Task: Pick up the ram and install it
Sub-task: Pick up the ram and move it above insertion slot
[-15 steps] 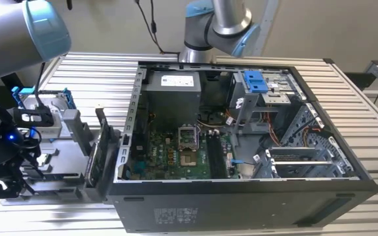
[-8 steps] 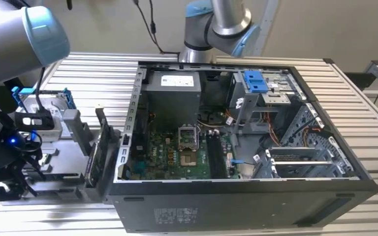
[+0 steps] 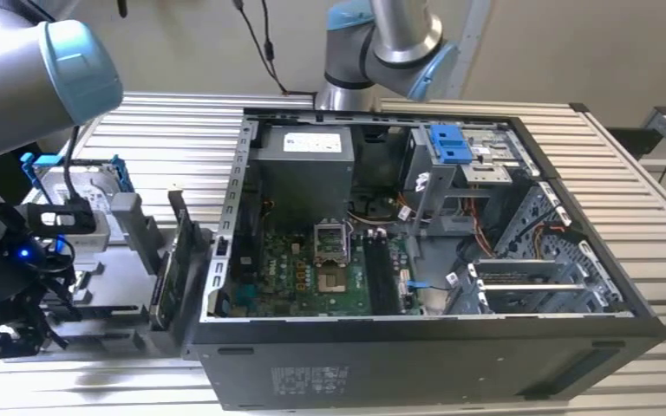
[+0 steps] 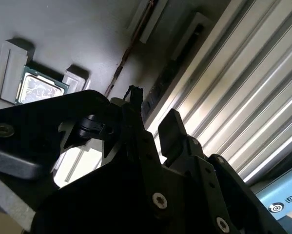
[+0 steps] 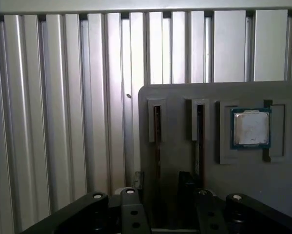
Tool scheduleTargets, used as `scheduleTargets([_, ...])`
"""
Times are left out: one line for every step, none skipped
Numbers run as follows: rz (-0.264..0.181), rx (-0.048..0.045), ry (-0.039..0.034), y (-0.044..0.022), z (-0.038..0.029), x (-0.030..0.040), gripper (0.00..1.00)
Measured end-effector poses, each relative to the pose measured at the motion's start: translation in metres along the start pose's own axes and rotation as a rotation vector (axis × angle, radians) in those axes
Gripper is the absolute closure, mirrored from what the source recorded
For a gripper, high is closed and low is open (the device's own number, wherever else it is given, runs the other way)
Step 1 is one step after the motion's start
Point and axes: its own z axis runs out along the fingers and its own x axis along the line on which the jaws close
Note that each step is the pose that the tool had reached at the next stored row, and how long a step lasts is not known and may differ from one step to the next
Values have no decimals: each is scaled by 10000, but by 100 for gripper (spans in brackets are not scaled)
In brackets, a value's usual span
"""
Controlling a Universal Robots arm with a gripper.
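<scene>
Arm (image 3: 21, 78) low over the gray tray (image 5: 175, 97), pincer (image 5: 160, 183) released (fingers (image 4: 171, 127) apart) astride the slotted ram (image 5: 157, 131).

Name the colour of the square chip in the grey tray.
The chip is silver, green-rimmed; clearest in the first wrist view.

Gripper (image 5: 161, 185) — body cut off at edge

Silver arm (image 3: 9, 95), blue joint caps (image 3: 84, 65)
</scene>
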Motion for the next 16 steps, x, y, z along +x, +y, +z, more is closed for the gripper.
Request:
scheduleTargets([-1,11,-1,1,12,0,58])
scheduleTargets([-3,22,-1,2,24,0,58])
scheduleTargets([-5,36,0,4,35,0,58])
scheduleTargets([-6,48,-1,5,47,0,58])
scheduleTargets([-8,59,-3,6,60,0,58])
scheduleTargets([-9,68,-2,7,70,1,58])
scheduleTargets([-11,75,-2,8,81,0,58])
scheduleTargets([-13,79,-3,9,92,0,58])
scheduleTargets([-15,84,-2,11,102,1,58])
scheduleTargets([-17,89,-2,12,111,1,58])
scheduleTargets([-20,95,-3,14,121,1,58])
scheduleTargets([-22,101,-3,15,131,1,58])
scheduleTargets([-24,104,-4,15,140,1,58])
scheduleTargets([-26,104,-3,16,143,1,58])
scheduleTargets([-27,104,-3,16,142,1,58])
scheduleTargets([-28,105,-3,16,143,1,58])
